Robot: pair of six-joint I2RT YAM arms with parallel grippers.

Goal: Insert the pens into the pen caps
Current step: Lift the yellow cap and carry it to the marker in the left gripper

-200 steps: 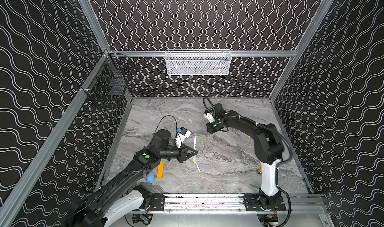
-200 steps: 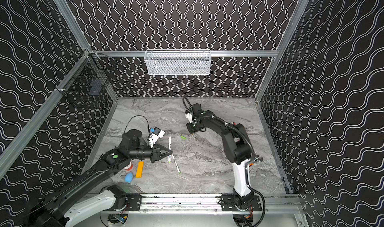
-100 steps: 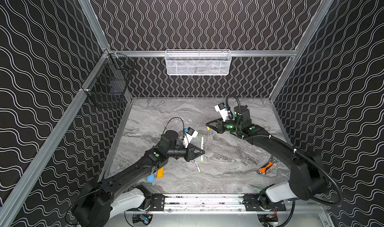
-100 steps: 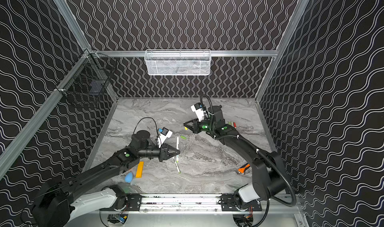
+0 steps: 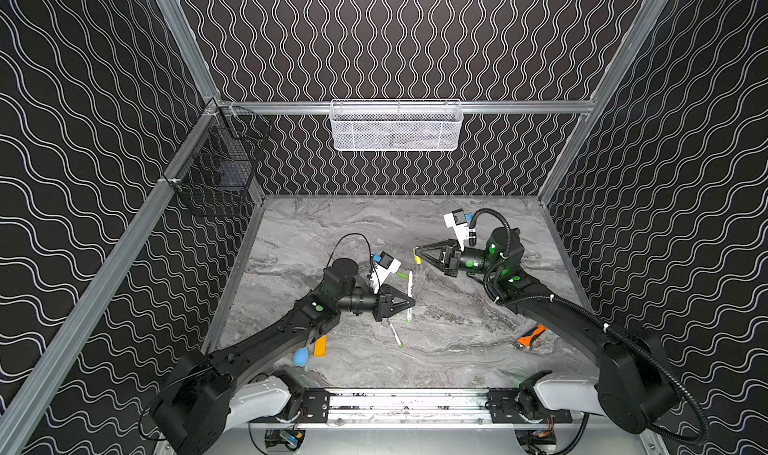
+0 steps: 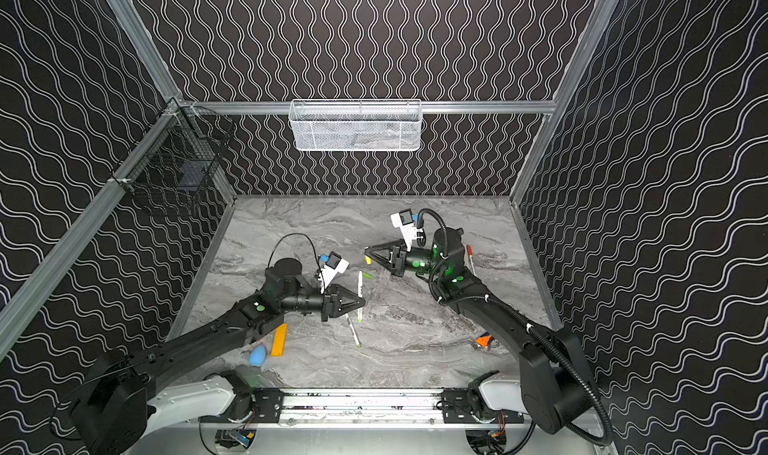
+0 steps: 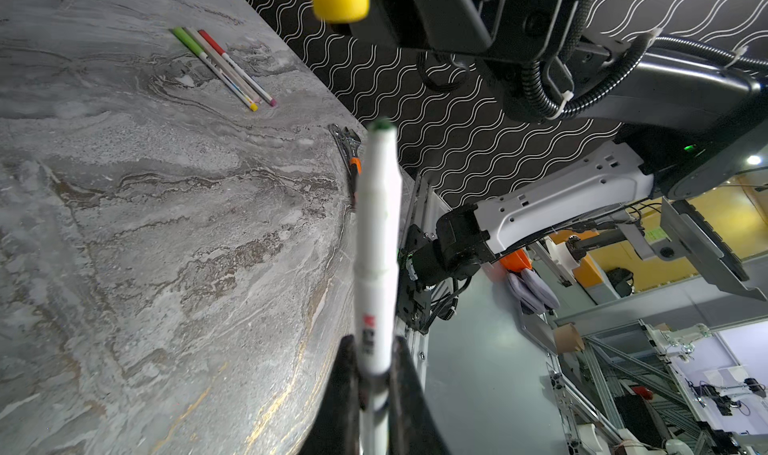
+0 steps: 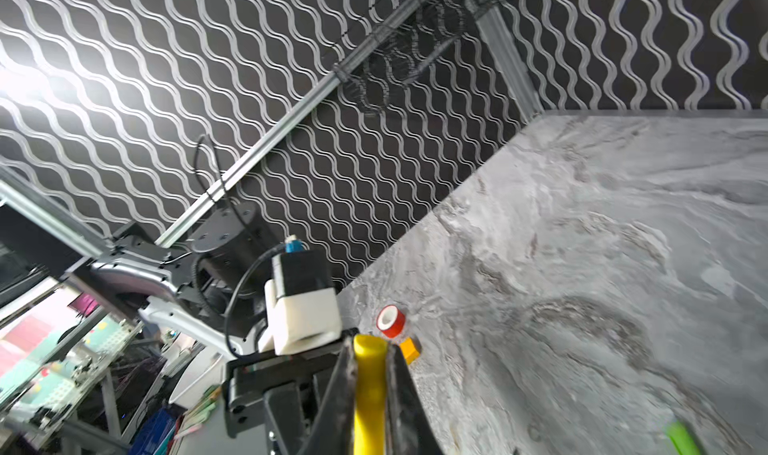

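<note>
The jaws of our left gripper (image 7: 372, 351) are pressing all but closed on the barrel of a thin white plastic marker pen (image 7: 376, 232), whose bare tip is looking dark green. The jaws of our right gripper (image 8: 368, 347) are pinching nearly shut around a short bright yellow plastic pen cap (image 8: 368, 386). In both top views we are holding the two above the grey marbled tabletop (image 5: 457, 357), near each other but apart, so nothing is being joined yet. In the left wrist view the cap is hanging beyond the pen's tip and a little off its line, so we are judging that lining them up comes next. A green-looking tip and a yellow cap may be a mismatch. Further out, a loose lime-green cap (image 5: 402, 274) is lying just beside the held pen. Another white pen with a green end (image 5: 395, 334) is lying near our left gripper, seemingly uncapped, and a roll of red tape is lying by an orange-yellow bar (image 8: 409, 349). Beyond the right arm, slim pens with green and red caps (image 7: 220, 73) are lying side by side, looking finished. We are reckoning the job about half done.
</note>
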